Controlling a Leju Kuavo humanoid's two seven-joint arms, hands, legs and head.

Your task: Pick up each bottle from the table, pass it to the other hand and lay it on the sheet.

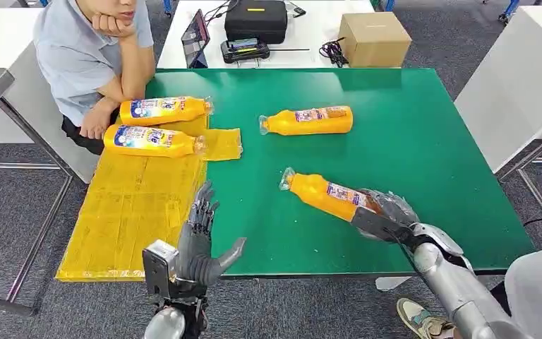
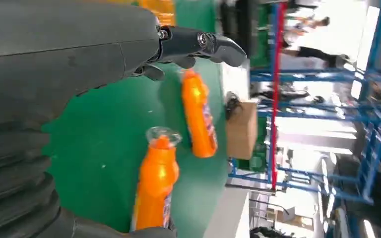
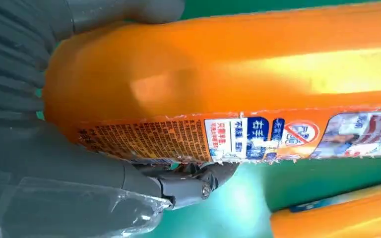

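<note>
Head view: held bottle [image 1: 324, 196] gripped at its base by right hand [image 1: 387, 212] near the front edge of the green table [image 1: 423, 141], orange, clear cap aimed toward the sheet [image 1: 134, 205], label along its side. Another bottle [image 1: 307, 121] lay mid-table; two more [image 1: 164, 109] [image 1: 152, 140] lay at the sheet's far end, beside a seated person [image 1: 88, 53]. Left hand [image 1: 201, 244] raised at the front edge, fingers spread, empty.

Left wrist view: saw left hand [image 2: 79, 54] with fingers apart, held bottle [image 2: 156, 186] and mid-table bottle [image 2: 198, 116] beyond.

Right wrist view: right hand [image 3: 54, 148] wrapped around held bottle [image 3: 228, 74], glossy orange, printed label [image 3: 258, 139].
</note>
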